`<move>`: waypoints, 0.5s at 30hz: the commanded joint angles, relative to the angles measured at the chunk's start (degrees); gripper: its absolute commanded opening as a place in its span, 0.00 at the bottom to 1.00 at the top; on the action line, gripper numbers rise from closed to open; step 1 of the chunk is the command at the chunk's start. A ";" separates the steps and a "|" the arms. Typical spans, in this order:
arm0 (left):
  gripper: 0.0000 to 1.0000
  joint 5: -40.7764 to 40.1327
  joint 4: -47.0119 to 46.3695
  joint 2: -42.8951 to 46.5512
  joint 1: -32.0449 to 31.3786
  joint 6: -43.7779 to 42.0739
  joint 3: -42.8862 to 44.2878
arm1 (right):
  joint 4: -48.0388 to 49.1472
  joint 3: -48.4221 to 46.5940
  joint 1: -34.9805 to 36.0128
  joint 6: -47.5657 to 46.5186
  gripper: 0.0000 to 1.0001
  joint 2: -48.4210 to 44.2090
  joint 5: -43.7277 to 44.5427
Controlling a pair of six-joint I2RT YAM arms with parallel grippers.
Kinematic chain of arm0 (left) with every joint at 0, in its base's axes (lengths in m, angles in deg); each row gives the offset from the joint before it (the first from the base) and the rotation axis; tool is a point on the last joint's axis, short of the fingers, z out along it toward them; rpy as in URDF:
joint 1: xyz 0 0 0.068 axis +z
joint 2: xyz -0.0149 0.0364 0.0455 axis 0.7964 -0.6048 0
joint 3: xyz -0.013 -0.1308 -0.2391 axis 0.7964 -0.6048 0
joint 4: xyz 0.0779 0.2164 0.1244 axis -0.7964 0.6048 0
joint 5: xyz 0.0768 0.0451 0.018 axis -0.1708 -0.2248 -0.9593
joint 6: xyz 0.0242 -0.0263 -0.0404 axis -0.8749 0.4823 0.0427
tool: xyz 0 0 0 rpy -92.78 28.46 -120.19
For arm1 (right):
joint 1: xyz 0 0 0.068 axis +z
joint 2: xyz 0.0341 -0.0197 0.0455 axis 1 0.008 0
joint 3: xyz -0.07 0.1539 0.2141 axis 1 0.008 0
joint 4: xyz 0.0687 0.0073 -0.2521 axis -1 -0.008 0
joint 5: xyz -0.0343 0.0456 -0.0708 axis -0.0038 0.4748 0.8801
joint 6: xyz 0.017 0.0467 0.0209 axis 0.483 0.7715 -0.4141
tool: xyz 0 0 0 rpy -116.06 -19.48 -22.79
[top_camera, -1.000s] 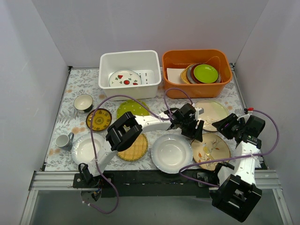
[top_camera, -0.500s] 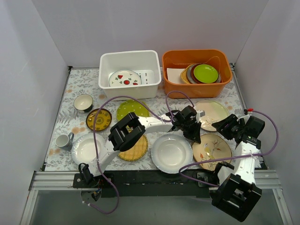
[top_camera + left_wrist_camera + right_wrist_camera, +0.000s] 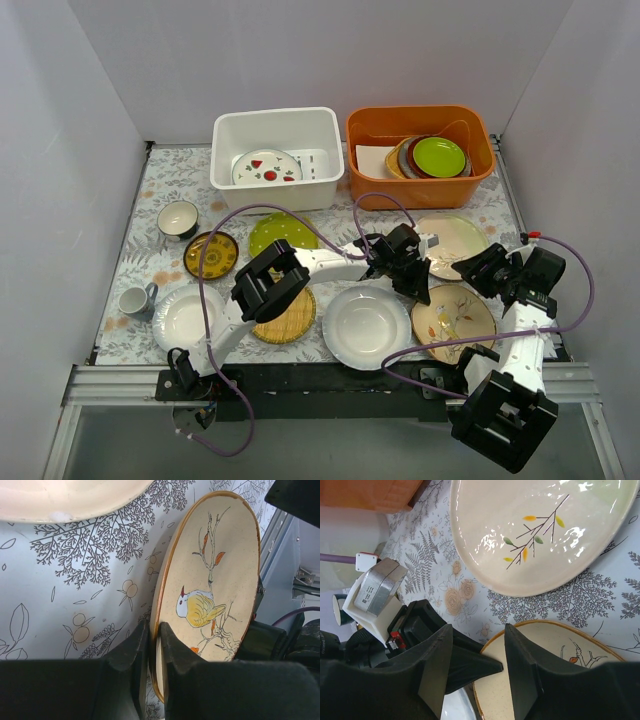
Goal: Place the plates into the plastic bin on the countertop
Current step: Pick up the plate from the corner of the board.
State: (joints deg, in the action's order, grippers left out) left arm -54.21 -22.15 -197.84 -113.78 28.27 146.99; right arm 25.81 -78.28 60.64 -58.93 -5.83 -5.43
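Observation:
My left gripper (image 3: 414,284) is shut on the left rim of the beige bird-and-branch plate (image 3: 456,316); in the left wrist view the two jaws (image 3: 153,630) pinch the rim of the plate (image 3: 210,590). My right gripper (image 3: 478,266) is open and empty just above that plate's far edge (image 3: 479,627). The white plastic bin (image 3: 226,140) at the back holds a strawberry-print plate (image 3: 267,167). On the countertop cloth (image 3: 150,200) lie a white plate (image 3: 365,326), a woven bamboo plate (image 3: 286,316), a green dotted plate (image 3: 280,232), a dark-yellow plate (image 3: 212,255) and another white plate (image 3: 185,318).
An orange tub (image 3: 365,135) at the back right holds a stack topped by a lime-green plate (image 3: 439,155). A cream plate with a branch print (image 3: 452,238) lies behind the bird plate. A bowl (image 3: 178,218) and a cup (image 3: 136,300) stand at the left.
My left gripper has shifted slightly at the bird plate's rim and the plate has been nudged a little to the right. The right arm has not moved.

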 commanded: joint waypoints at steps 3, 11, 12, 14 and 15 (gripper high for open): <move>0.00 -0.90 1.73 3.39 -1.58 -1.75 1.08 | 1.66 0.28 -0.54 0.25 0.55 -0.90 -1.05; 0.00 -2.04 3.22 7.34 -1.94 -2.28 -0.15 | 1.75 0.02 -0.63 -0.01 0.57 -0.81 -1.67; 0.00 -2.04 3.40 7.78 -1.94 -2.45 -0.24 | 1.83 0.02 -0.63 -0.01 0.57 -0.81 -1.67; 0.00 -2.57 4.28 9.10 -1.94 -2.54 -0.41 | 2.19 0.02 -0.63 -0.01 0.57 -0.90 -1.84; 0.00 -2.74 4.63 9.63 -1.94 -2.63 -0.50 | 2.45 0.11 -0.63 -0.19 0.57 -0.90 -1.84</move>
State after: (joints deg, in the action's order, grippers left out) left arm -55.87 -20.12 -195.72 -114.41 27.57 146.97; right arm 25.94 -78.28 60.31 -58.80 -5.87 -5.70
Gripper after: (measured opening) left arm 0.106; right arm 0.568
